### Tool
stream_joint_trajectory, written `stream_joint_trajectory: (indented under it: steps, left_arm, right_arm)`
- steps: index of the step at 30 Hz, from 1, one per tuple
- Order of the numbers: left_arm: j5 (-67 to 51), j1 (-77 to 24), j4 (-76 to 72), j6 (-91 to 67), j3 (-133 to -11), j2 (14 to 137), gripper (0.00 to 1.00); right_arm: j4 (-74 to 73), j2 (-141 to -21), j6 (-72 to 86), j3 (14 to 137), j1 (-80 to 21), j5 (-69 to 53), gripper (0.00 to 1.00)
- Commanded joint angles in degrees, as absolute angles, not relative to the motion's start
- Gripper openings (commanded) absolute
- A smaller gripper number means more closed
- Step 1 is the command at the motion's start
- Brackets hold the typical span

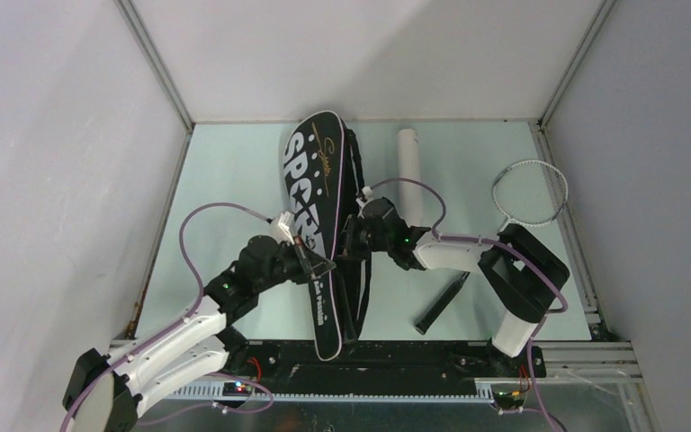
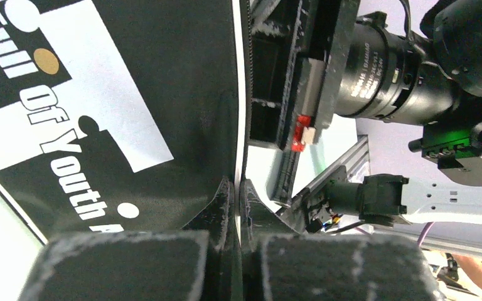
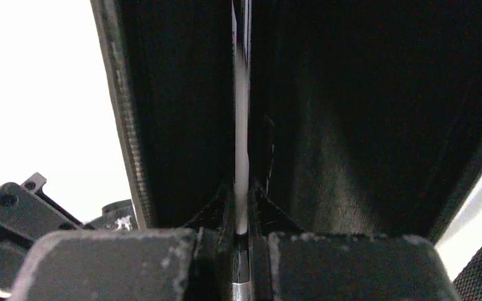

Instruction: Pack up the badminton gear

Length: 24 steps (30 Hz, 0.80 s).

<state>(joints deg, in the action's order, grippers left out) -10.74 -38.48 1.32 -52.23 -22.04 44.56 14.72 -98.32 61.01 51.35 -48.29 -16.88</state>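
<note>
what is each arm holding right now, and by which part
The left fingers pinch the black bag's white-piped edge near the neck, the right fingers a racket's shaft.

white-and-black arms carry purple cables and black padded fingers.

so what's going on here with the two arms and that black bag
Both arms are working on the bag, which lies lengthwise down the middle of the table. The left jaws are shut on it, pinching it where it narrows; the right jaws are shut on a racket's shaft. One racket lies out on the right and the tube lies beside the bag, neither packed yet.
</note>
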Motion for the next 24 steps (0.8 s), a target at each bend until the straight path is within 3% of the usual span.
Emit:
stream_joint_trajectory:
  steps: [1,16,24]
  left_arm:
    - [-12.71,-38.60,-3.70,-56.25,-21.82,42.79,0.00]
    - [-10.03,-38.66,-5.36,-59.81,-20.44,41.84,0.00]
    - [-2.28,-38.58,-0.42,-56.08,-21.60,43.40,0.05]
  right_arm:
    - [20.63,-100.46,60.17,56.89,-47.72,-14.38,0.00]
    - [21.50,-105.65,59.16,60.14,-48.36,-7.20,0.01]
    - [9.62,-104.40,56.17,63.39,-50.23,-3.44,0.32]
